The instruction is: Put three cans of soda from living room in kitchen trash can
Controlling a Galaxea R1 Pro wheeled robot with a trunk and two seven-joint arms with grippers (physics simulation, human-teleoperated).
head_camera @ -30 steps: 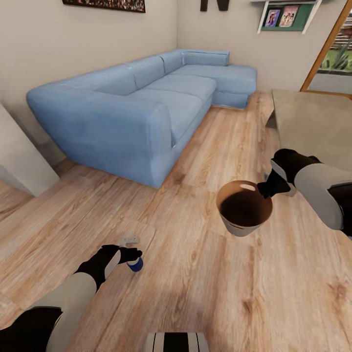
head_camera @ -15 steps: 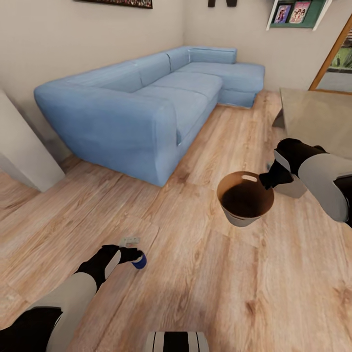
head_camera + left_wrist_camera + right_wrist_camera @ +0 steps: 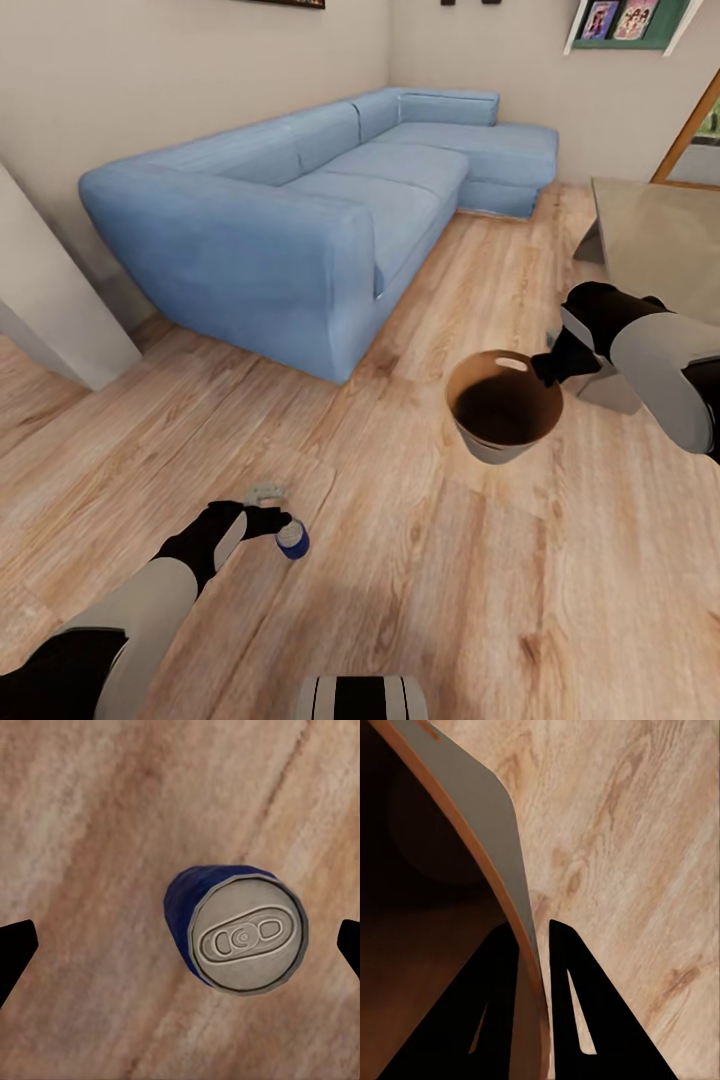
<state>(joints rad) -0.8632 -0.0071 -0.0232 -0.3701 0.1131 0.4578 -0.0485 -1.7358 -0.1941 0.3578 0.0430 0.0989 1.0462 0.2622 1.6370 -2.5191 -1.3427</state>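
The right hand (image 3: 549,367) is clenched on the rim of the tash can (image 3: 502,420), one finger inside the wall and one outside, holding it clear of the wood plank floor (image 3: 420,560) at about 3 o'clock in the head view. The left hand (image 3: 283,523), at about 7 o'clock, is released: its fingertips (image 3: 16,949) stand wide apart either side of the dark blue soda can (image 3: 238,934), touching neither side. That can appears below the hand over the floor, grey top toward the wrist camera; whether it rests on the floor cannot be told.

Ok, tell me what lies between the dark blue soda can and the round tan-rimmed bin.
Only bare wood plank floor lies between the dark blue soda can and the round tan-rimmed bin, as the head view shows.
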